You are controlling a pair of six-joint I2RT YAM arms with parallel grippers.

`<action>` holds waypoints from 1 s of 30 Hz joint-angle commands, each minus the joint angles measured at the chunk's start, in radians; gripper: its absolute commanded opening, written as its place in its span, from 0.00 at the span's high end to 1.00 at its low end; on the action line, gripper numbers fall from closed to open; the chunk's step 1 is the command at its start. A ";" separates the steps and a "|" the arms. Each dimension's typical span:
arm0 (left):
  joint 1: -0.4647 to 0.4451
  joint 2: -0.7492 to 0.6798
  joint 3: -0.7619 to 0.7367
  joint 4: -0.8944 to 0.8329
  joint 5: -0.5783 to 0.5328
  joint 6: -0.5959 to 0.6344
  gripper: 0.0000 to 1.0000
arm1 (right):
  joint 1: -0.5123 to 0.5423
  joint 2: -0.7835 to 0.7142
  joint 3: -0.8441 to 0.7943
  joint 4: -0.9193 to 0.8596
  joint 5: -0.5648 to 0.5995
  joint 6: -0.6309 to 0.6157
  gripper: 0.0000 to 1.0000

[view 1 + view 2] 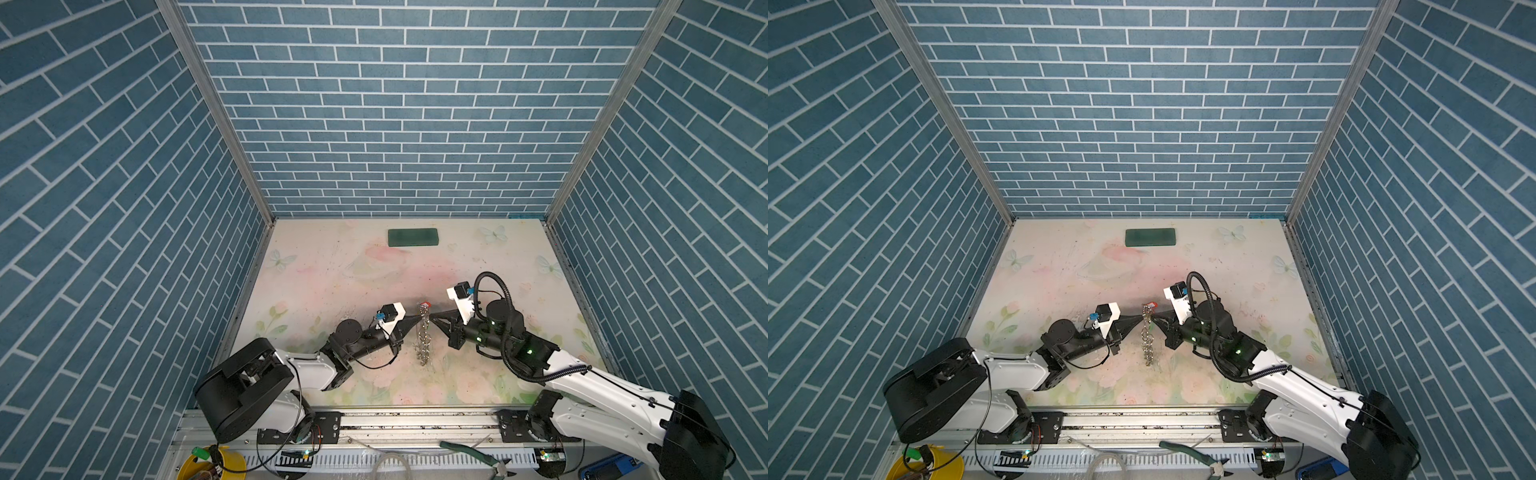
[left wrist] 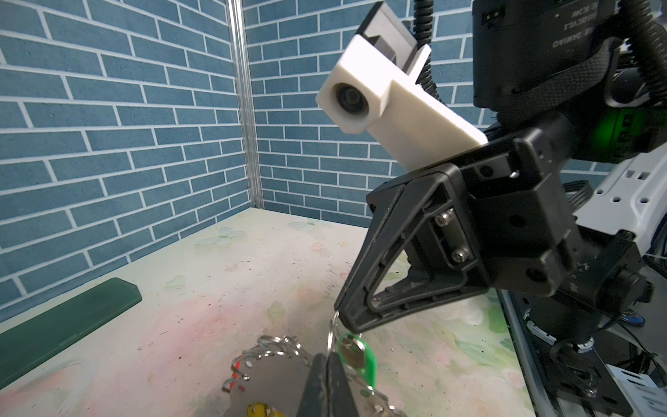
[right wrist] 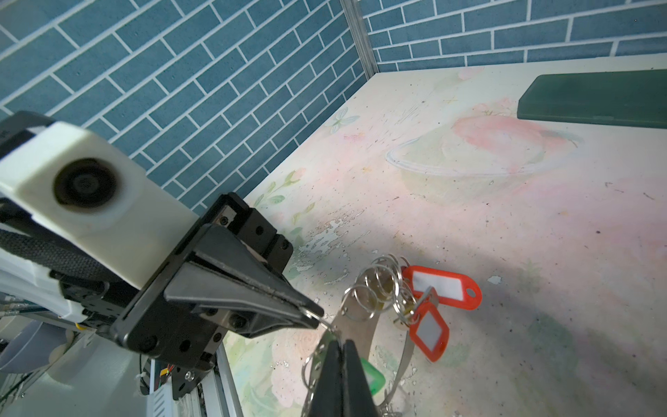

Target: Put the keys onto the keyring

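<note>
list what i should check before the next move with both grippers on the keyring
1. left gripper shut on the keyring: ok
2. right gripper shut on the keyring: ok
3. keyring's lower edge off the table: cannot tell
4. red tags hanging from the keyring: ok
5. green tag key fully threaded on: cannot tell
6. dark green block clear of both arms: ok

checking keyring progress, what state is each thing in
left gripper, shut on the keyring
right gripper, shut on it too
keyring, held on edge between them
red-tagged keys, hanging from the keyring
green-tagged key, beside the pinch, threading unclear
green block, lying flat, untouched
</note>
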 commanded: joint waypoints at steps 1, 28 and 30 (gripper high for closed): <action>0.030 -0.027 0.006 0.014 -0.018 -0.010 1.00 | -0.021 0.006 0.005 -0.038 0.034 -0.075 1.00; 0.059 -0.062 0.049 -0.108 0.205 -0.059 1.00 | 0.051 -0.092 -0.113 0.076 -0.072 -0.542 1.00; 0.063 -0.067 0.056 -0.123 0.238 -0.060 1.00 | 0.050 -0.091 -0.107 0.056 -0.059 -0.580 1.00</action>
